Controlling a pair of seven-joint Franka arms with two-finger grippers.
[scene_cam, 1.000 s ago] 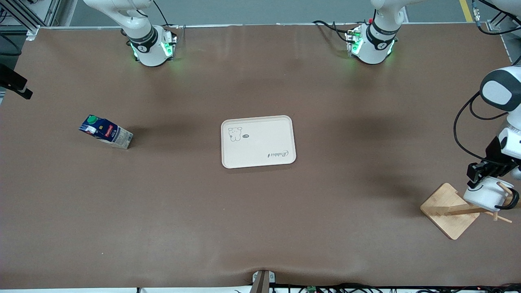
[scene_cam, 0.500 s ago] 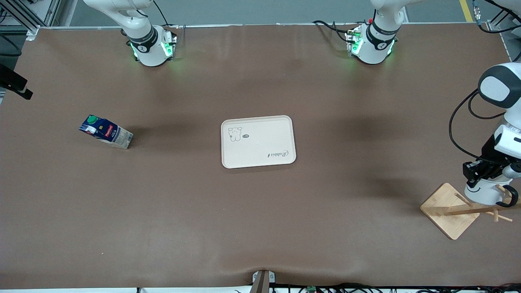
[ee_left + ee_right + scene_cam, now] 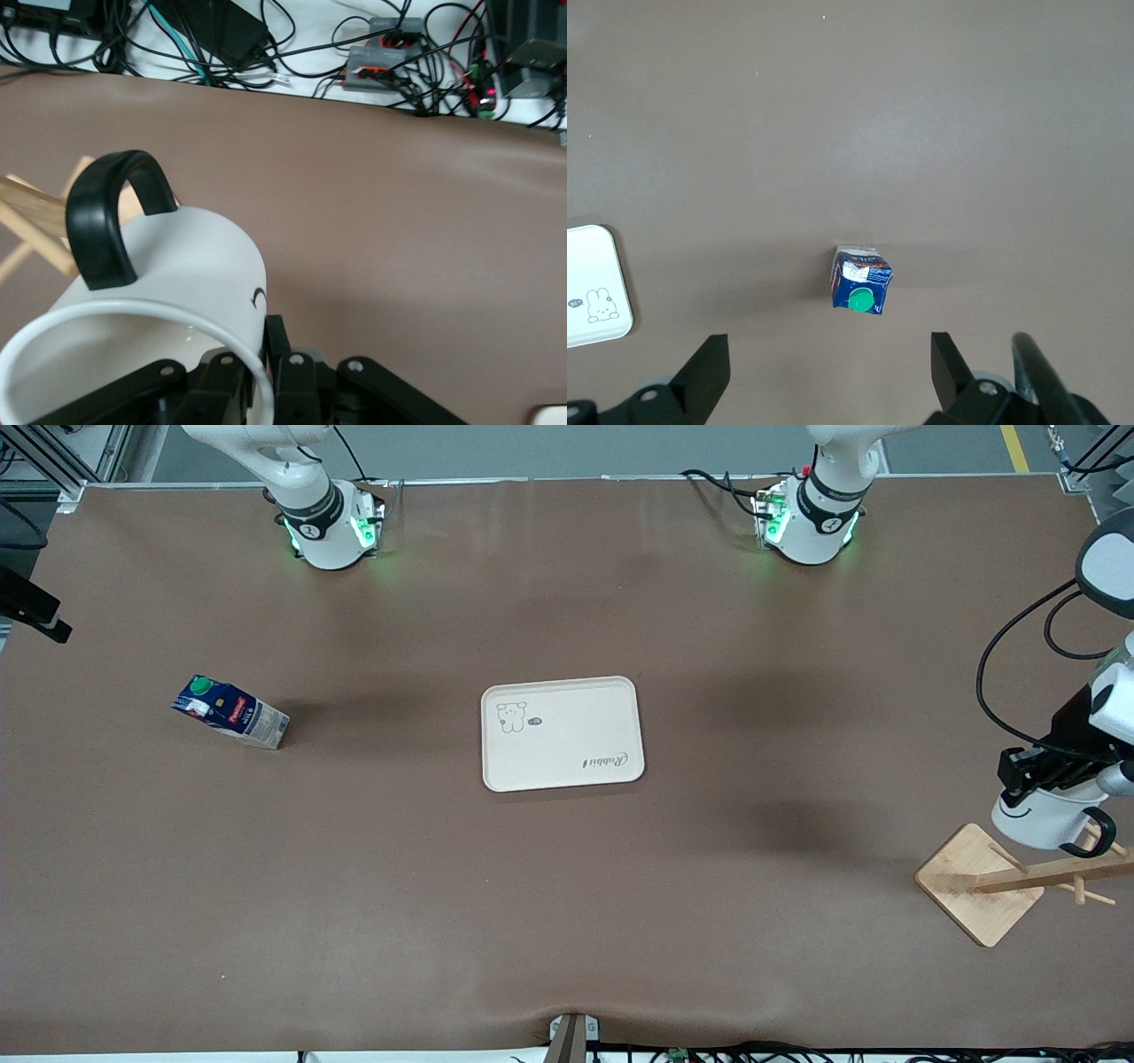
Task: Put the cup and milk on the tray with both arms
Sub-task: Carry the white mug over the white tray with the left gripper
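I am driving two white arms at a brown table, seen from a high camera facing them. Starting at the lower right of the frame, a wooden rack [image 3: 979, 883] with a square base and slanting pegs stands at the left arm's end of the table. Just above it in the frame, the left gripper [image 3: 1032, 772] hangs over that rack, its fingers clamped on the rim of the cup [image 3: 1045, 822], a small white mug with a black handle and part of a drawn smile showing. In the left wrist view the cup [image 3: 168, 292] lies tipped on its side in the grip, open mouth toward the camera, handle uppermost, with the rack's pegs just beside it.

The relation that matters most: the tray [image 3: 562, 732], cream with a rabbit drawing, lies flat at the middle of the frame, well apart from the held cup, toward the right arm's end. I judge the carry must run that way.

At the middle left of the frame the milk [image 3: 229, 711] stands on the table, well apart from the tray. The right gripper [image 3: 824, 372] shows at the left edge of the frame and in its wrist view, hovering above the milk [image 3: 861, 287] with fingers spread wide and empty
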